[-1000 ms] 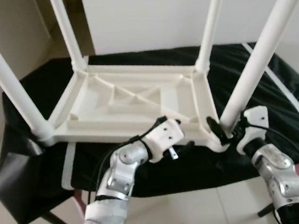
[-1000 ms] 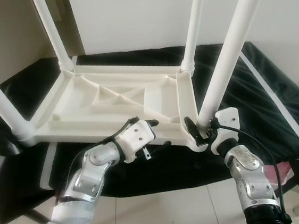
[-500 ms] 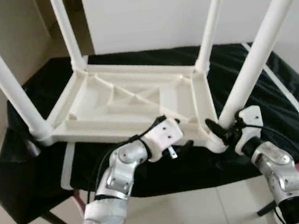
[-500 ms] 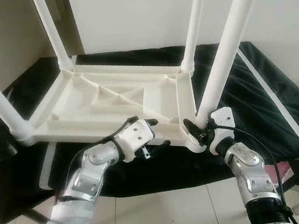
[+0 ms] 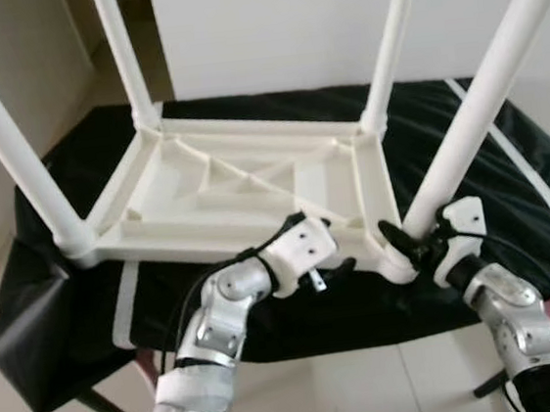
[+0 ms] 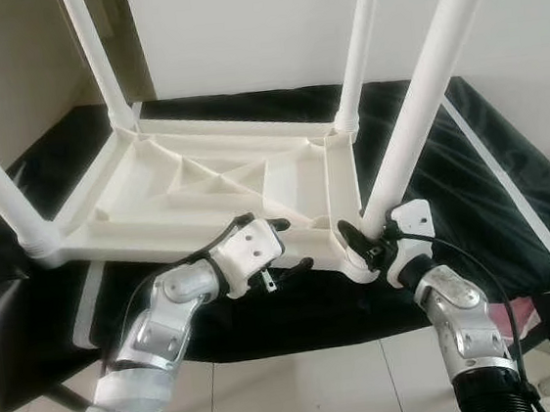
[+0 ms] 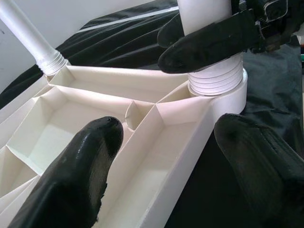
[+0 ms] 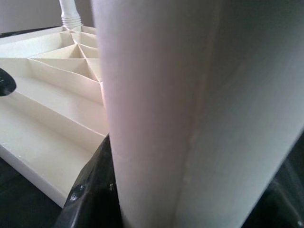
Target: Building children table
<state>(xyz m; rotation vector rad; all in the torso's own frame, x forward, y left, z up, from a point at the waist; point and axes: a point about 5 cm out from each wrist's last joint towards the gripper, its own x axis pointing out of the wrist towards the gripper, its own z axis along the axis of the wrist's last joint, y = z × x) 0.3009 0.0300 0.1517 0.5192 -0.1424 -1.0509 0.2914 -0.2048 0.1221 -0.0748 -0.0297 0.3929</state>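
Children's table (image 5: 243, 185), white plastic and flipped upside down, is lying on a black cloth (image 5: 246, 120) draped over a tabletop, its ribbed underside facing up and its long axis running from the robot's left to its right. Four white legs are standing up from the corners: near-left leg (image 5: 8, 145), far-left leg (image 5: 123, 55), far-right leg (image 5: 391, 41) and near-right leg (image 5: 485, 95), each leaning slightly outward in the head views and each cut off by the top of the frame.

Left end effector (image 7: 185, 166) is sitting at the near long edge of the table, close to the near-right corner, its two black fingers spread wide and straddling the rim, one over the ribbed inside and one outside above the cloth; whether either finger is touching the plastic is hard to make out. Right end effector (image 6: 365, 239) is pinching the near-right leg just above its threaded collar (image 7: 216, 80), where the leg is meeting the corner socket. In the right wrist view the leg is blocking most of the picture and is blurred by closeness, with one dark finger (image 8: 90, 190) showing beside it.

White tiled floor (image 5: 305, 400) is showing below the cloth's near edge.
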